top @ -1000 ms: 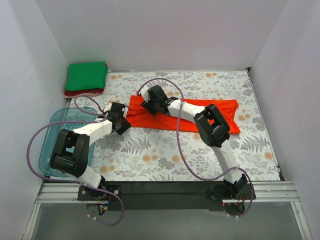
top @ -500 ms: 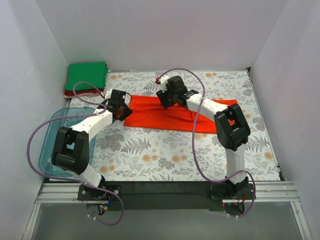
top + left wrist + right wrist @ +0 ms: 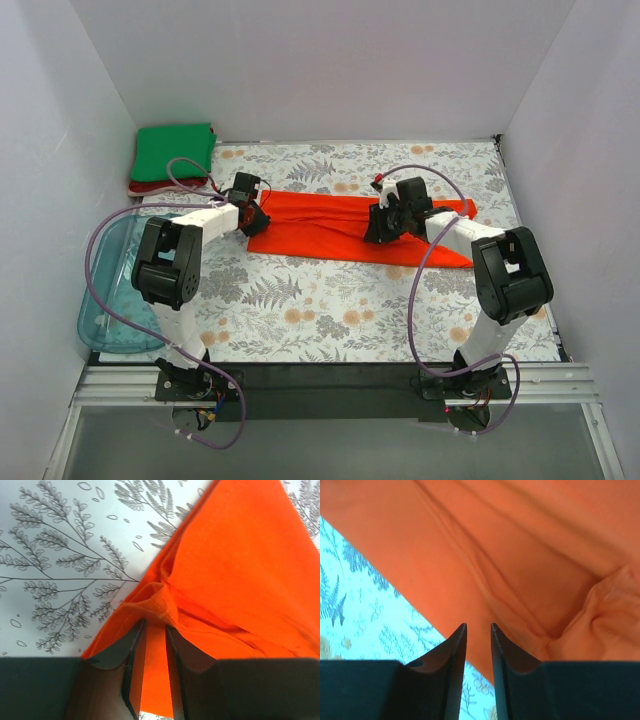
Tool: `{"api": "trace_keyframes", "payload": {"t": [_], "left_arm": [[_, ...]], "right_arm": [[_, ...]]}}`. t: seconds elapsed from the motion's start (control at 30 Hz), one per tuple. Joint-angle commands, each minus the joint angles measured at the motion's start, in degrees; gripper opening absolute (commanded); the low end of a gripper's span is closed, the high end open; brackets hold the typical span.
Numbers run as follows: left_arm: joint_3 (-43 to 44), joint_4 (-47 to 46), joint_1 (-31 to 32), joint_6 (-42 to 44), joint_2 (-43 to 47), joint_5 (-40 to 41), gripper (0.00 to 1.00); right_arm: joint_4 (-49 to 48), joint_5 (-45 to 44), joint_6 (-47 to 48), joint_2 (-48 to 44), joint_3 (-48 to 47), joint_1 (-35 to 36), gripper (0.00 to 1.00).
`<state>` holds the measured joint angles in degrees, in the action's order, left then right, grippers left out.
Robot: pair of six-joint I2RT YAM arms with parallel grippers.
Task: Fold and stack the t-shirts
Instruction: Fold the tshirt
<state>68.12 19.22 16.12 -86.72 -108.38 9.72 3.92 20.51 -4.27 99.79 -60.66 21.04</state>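
Observation:
The orange-red t-shirt (image 3: 330, 232) lies as a long band across the far middle of the flowered table. My left gripper (image 3: 252, 214) is at its left end, shut on a bunched corner of the shirt (image 3: 240, 570), which is pinched at the fingertips (image 3: 156, 625). My right gripper (image 3: 384, 222) is moving just above the shirt, right of its middle. In the right wrist view its jaws (image 3: 478, 625) stand a narrow slit apart over the shirt's edge (image 3: 495, 540), with no cloth bunched between them. The green folded shirt (image 3: 172, 152) lies on the dark red one (image 3: 160, 186) in the far left corner.
A clear blue plastic tub (image 3: 105, 300) stands at the table's left edge beside the left arm. White walls close in the table at the back and on both sides. The flowered cloth (image 3: 300, 300) shows in front of the shirt.
My right gripper has moved from the shirt's left part over it to right of its middle. My left gripper has moved away from me to the shirt's left end.

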Motion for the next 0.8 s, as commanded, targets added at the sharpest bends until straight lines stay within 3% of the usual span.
{"api": "trace_keyframes", "payload": {"t": [0.0,0.23,0.57,0.77], "left_arm": [[1.0,1.4,-1.3,0.3,-0.9,1.0,0.21],[-3.5,2.6,-2.7,-1.1,0.4,1.2,0.21],[-7.3,3.5,-2.8,-1.7,2.6,2.0,0.21],[-6.7,4.4,-2.9,-0.6,3.9,2.4,0.23]], "right_arm": [[-2.7,4.7,-1.7,-3.5,2.1,-0.7,0.29],[-6.3,3.7,-2.6,-1.5,5.0,-6.2,0.24],[-10.5,7.9,-7.7,7.4,1.1,-12.9,0.25],[-10.5,11.6,-8.5,6.0,-0.3,-13.8,0.27]]}}
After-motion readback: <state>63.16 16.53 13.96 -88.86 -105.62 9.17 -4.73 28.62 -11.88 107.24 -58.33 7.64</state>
